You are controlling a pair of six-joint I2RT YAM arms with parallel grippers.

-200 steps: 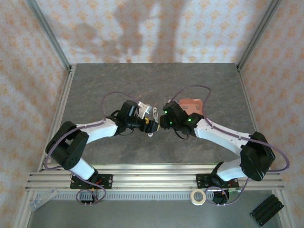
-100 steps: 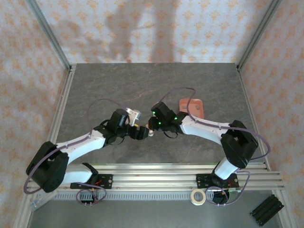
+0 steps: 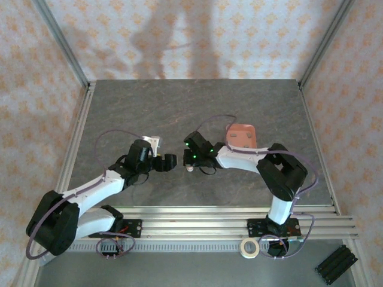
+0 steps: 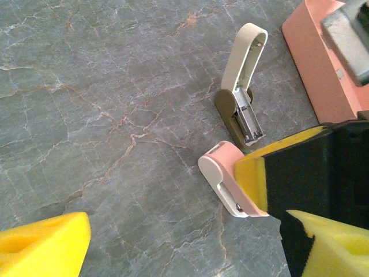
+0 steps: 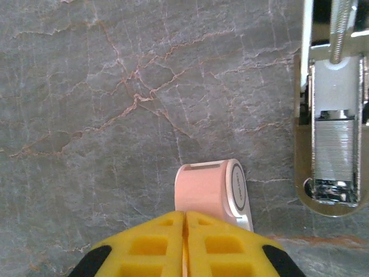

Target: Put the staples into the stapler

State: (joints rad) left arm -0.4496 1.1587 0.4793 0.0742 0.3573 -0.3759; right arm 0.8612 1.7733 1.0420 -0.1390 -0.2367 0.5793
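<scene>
The stapler lies open on the grey table between my two grippers. Its olive-brown base lies flat, and its cream lid stands flipped up. On the base the silver channel holds a ribbed grey strip of staples. My right gripper is shut, its yellow fingertips resting on a separate pink object. My left gripper stands open just left of the stapler, with bare table between its fingers.
The salmon-pink tray sits just behind and right of the stapler. Aluminium rails run along the near edge. A tape roll and a black block lie below them. Frame posts and patterned walls close in the sides.
Both grippers have shifted left. My right gripper has closed fully over the pink object. My left gripper has drawn back to the left and stays open.
</scene>
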